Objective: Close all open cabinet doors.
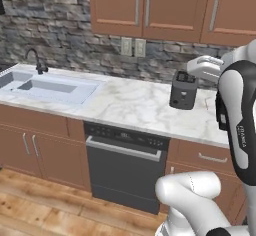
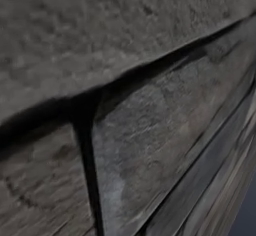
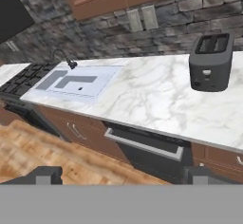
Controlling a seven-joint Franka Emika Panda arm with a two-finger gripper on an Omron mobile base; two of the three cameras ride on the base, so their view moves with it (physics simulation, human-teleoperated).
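Marble counter [image 1: 125, 105] ran left to right under a stone backsplash [image 1: 75, 30]. Sink [image 1: 47, 86] far left looked empty, faucet [image 1: 36, 60] behind it. Dishwasher [image 1: 125, 167] sat below mid-counter, wood floor [image 1: 45, 207] open in front. Dark toaster [image 1: 183, 90] stood right, near the back wall, slots empty. Cabinet doors [image 1: 145, 7] hung above, looked flush shut, up and well apart from the gripper [image 3: 121, 175], its fingertips [image 3: 45, 174] spread wide, holding nothing.
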